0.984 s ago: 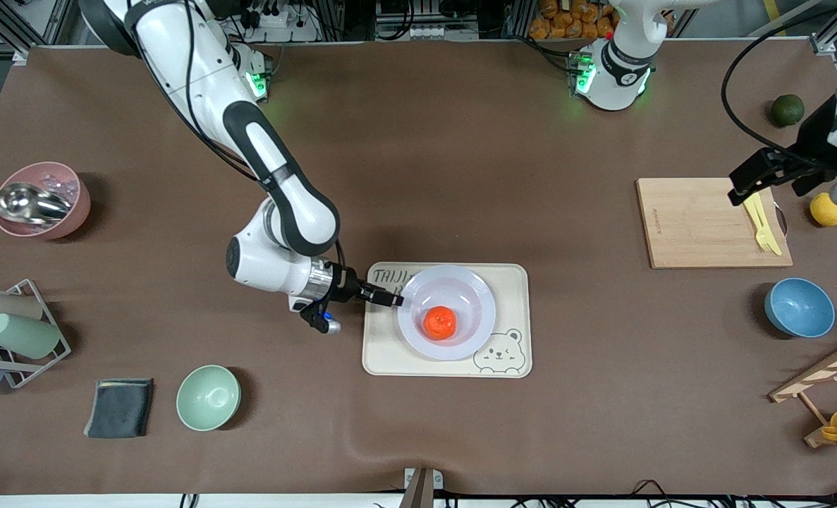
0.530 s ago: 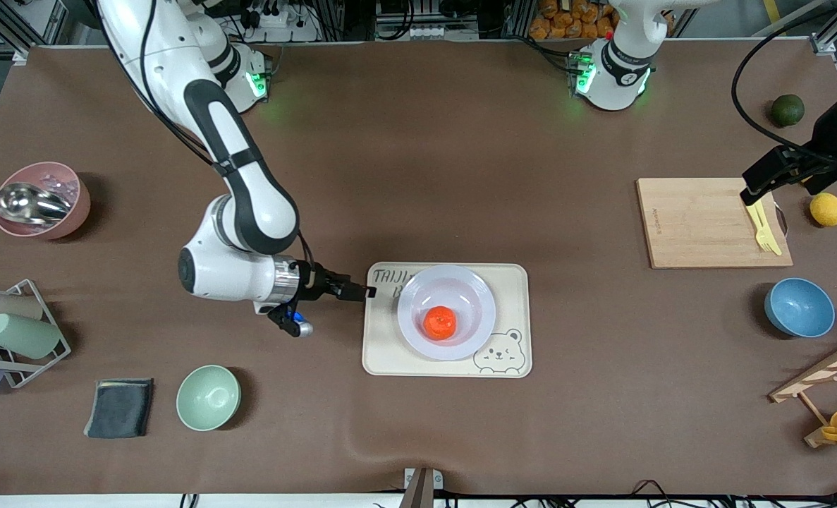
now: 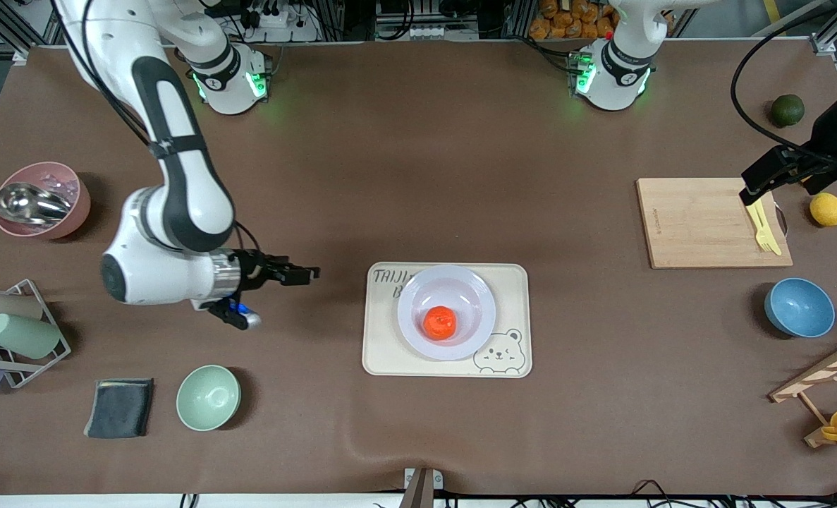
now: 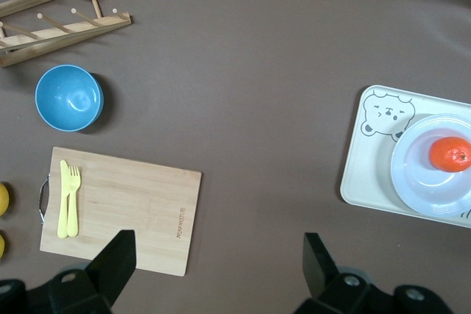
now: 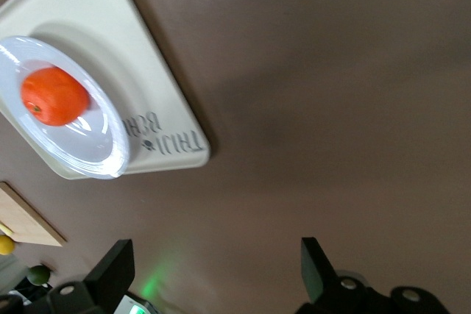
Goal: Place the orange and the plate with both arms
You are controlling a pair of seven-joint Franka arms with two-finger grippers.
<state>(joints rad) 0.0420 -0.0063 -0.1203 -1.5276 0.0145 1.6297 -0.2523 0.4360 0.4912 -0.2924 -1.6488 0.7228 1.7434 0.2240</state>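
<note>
Orange (image 3: 439,322) in plate (image 3: 476,289) on my bear tray (image 3: 518,317); right gripper (image 3: 304,272) beside tray, spread | left gripper (image 3: 755,185) over cutting board (image 3: 693,222), spread

Orange (image 3: 440,322) in plate (image 3: 474,293), plate on tray (image 3: 517,282) mid-table.

One orange (image 3: 439,322), one plate (image 3: 478,296), one tray (image 3: 517,317), three bowls (image 3: 208,397), one cutting board (image 3: 693,222)

small red-orange orange (image 3: 439,322) in centre of plate (image 3: 476,293), pale lavender plate flat on beige bear tray (image 3: 383,353)
</note>
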